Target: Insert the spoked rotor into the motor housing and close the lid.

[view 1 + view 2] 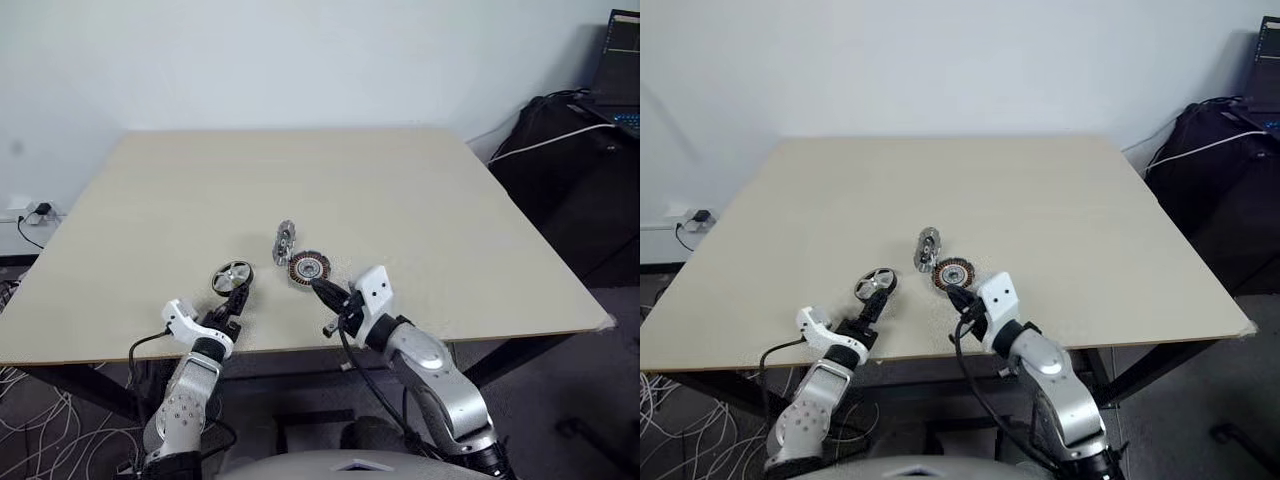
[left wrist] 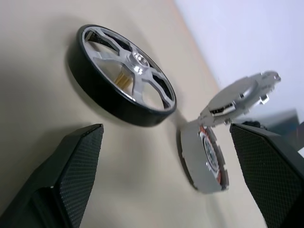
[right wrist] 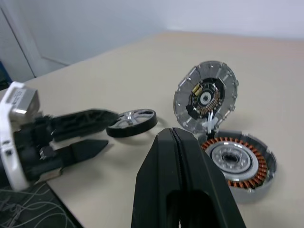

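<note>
**Left pincer lines up on the rotor; housing stands open and waiting**

Nearest the robot, at the near edge of the tabletop [image 1: 150, 210], the left pincer [image 1: 236, 298] stands spread wide and empty, its two black fingers [image 2: 71, 166] pointing forward at the spoked rotor [image 1: 232, 276] just ahead of it. No finger touches the rotor yet. The right pincer [image 1: 322, 291] is pressed together with nothing in it, its tip held in the air, well above the level of the motor housing [image 1: 309, 267].

The step in hand looks like the first one: reaching for the rotor. By my reading, the next move calls for the left pincer to ease forward until its fingers bracket the black rim, then close across the disc's width.

The rotor lies flat on the tabletop, silver spoked face up, so its axle line points straight up; being round, it has no long axis to favour, and any grip across the rim should serve. It sits well left of the housing, apart from it.

The housing also lies flat, copper windings and silver centre facing up, ready to receive the rotor from above. Farthest back, the lid [image 1: 284, 242] stands tilted up on edge at the housing's far side, touching it as if hinged there, its inner face turned toward the robot.
</note>
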